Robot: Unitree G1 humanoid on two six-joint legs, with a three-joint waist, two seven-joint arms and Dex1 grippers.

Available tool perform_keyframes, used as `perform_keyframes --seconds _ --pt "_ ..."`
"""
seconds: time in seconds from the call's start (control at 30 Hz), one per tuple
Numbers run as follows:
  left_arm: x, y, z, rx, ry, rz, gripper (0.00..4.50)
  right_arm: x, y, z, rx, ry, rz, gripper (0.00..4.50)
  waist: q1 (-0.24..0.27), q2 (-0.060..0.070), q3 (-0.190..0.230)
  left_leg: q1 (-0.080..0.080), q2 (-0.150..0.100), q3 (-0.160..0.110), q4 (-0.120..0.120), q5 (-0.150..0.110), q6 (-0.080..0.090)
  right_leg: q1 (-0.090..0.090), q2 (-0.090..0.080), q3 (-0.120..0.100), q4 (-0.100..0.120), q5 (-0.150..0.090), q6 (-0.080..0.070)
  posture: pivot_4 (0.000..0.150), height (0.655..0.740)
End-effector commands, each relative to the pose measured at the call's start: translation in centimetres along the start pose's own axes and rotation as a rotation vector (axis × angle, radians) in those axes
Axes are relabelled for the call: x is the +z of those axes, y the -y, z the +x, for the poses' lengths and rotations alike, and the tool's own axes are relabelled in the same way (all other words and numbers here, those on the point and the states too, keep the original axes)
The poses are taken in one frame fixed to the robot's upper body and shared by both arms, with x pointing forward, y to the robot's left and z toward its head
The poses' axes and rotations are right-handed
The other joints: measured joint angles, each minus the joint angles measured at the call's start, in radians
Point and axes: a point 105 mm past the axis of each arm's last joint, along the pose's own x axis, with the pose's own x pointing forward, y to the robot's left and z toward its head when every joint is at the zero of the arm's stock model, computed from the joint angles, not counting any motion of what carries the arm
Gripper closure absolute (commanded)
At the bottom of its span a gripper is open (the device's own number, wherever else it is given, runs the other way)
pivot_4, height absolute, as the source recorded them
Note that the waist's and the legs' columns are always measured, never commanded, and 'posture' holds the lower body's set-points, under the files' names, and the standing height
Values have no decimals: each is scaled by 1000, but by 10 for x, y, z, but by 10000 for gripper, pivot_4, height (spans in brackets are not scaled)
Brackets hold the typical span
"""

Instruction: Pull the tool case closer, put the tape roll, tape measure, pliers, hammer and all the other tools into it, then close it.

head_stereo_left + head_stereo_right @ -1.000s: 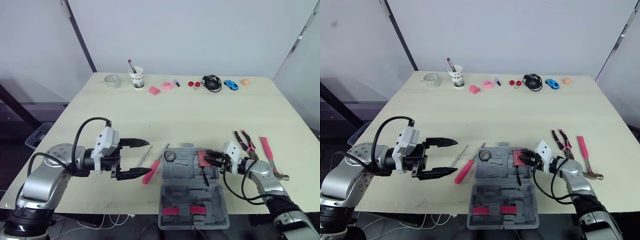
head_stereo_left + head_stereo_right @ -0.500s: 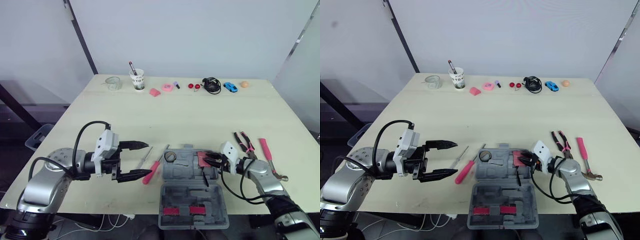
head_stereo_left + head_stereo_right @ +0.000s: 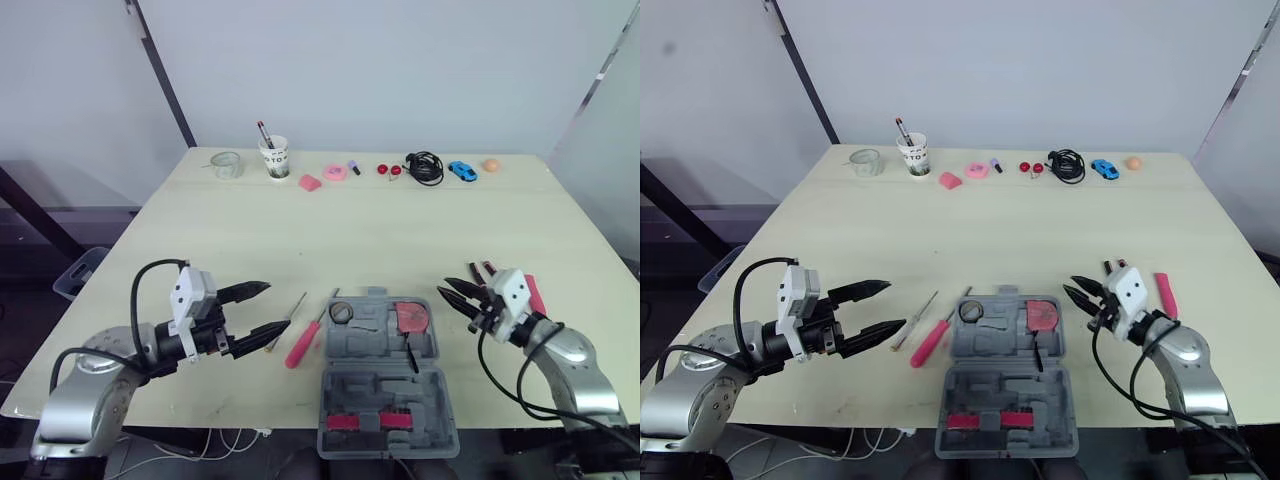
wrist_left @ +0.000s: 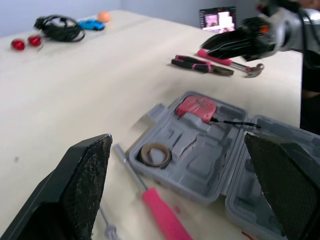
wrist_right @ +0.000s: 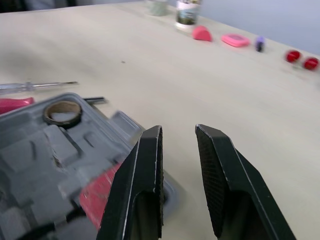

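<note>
In the head views, the open tool case (image 3: 378, 375) lies at the bench's (image 3: 360, 230) near edge, with the tape roll (image 3: 341, 312) and tape measure (image 3: 410, 318) in its far half. The left gripper (image 3: 277, 305) hovers left of a pink screwdriver (image 3: 303, 343), fingers spread wide and empty. The left wrist view shows the pliers (image 4: 200, 65) and hammer (image 4: 225, 61) lying beyond the case. In the right wrist view, the right gripper (image 5: 177, 130) has its fingers narrowly parted, holding nothing, near the case's corner.

In the head views you saw only the ends of the pliers (image 3: 476, 268) behind the right gripper (image 3: 455, 293). It hid half the hammer (image 3: 534, 296) too. In the right wrist view the tool case (image 5: 45, 150) looked blurry and cut off.
</note>
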Motion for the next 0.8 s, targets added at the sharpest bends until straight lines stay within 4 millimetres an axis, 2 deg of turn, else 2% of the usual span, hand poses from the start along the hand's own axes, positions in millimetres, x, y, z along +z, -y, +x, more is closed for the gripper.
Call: perform_keyframes --seconds 0.03,0.17,0.2,0.23,0.27,0.37,0.43,0.47,0.6,0.8 --pt "-8 -8 -15 121 16 -1 0 10 18 -32 -114 36 -35 33889 0 0 0 0 0 0 0 0 0 0 0 0 0 0 0 1500 7400" --pt "-27 -6 -29 195 -17 -34 0 2 30 -69 -216 7 -35 33889 1 0 0 -1 0 1 -2 0 0 -1 -1 0 -1 0 0 1500 7400" --pt "-29 -5 -31 206 -23 -35 0 0 31 -76 -233 -2 -31 28623 1 0 0 -1 0 1 -2 0 0 -1 -1 0 -1 0 0 1500 7400" --pt "-32 -5 -33 220 -25 -41 0 -4 32 -84 -250 -19 -31 26112 2 -1 0 -1 0 1 -2 0 0 -2 -2 0 -1 0 0 1500 7400" --pt "-35 -6 -36 235 -31 -40 0 -8 31 -92 -263 -35 -24 21747 2 -1 0 -1 1 1 -2 0 0 -2 -2 0 -1 0 0 1500 7400" --pt "-44 -7 -44 287 -40 -59 0 -17 29 -114 -303 -75 0 7208 1 0 0 0 2 1 -2 0 0 -2 -2 0 -1 0 0 1500 7400" --pt "-50 -6 -51 319 -51 -75 0 -22 28 -128 -332 -101 18 2159 0 0 0 0 3 2 -2 0 0 -2 -3 1 -1 -1 -1 1500 7400" --pt "-54 -5 -55 333 -61 -84 0 -26 27 -137 -346 -118 31 929 -2 0 0 0 3 2 -2 0 0 -2 -3 1 -1 -1 -1 1500 7400" --pt "-69 3 -69 373 -88 -127 0 -37 24 -164 -407 -163 77 929 0 0 0 -2 4 3 -2 0 0 -4 -5 1 -1 -1 -2 1500 7400" --pt "-78 10 -79 400 -109 -149 0 -46 19 -185 -448 -201 110 929 1 -2 -1 -4 4 2 -3 -1 0 -8 -10 1 -1 -2 -2 1500 7400"
